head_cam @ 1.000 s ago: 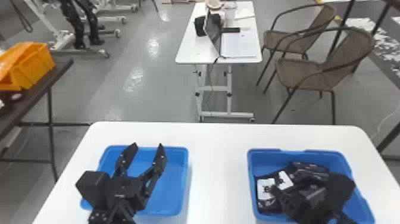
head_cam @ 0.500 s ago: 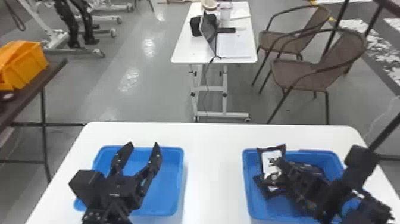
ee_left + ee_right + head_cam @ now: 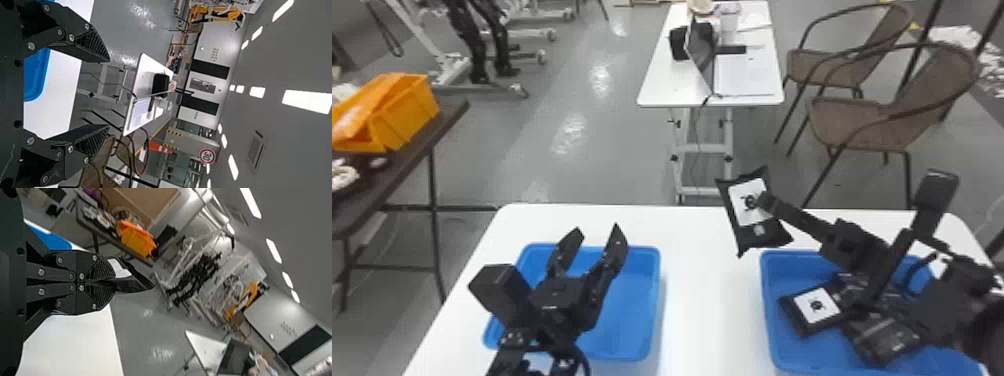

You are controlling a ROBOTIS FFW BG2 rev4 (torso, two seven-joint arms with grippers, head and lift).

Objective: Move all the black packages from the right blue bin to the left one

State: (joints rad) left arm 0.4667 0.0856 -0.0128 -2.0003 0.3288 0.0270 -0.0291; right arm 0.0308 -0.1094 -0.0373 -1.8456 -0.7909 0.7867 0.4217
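Black against the desk's (image 3: 712, 290) far edge, the package (image 3: 749, 215) hangs tilted, pinched by the right tool (image 3: 764, 200). From there the left bin (image 3: 634, 300) lies left and nearer me, beneath the left tool's (image 3: 597, 231) wide-spread fingers.

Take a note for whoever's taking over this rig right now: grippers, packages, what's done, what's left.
Right gripper: shut on a labelled black package, held up near the right bin's left side.
Left gripper: open above the left bin, holding nothing.
Right bin: another labelled package and more dark packaging, partly behind the right arm; exact count unclear.
Done: one package out of the right bin.
Left: put it in the left bin, then move the rest.
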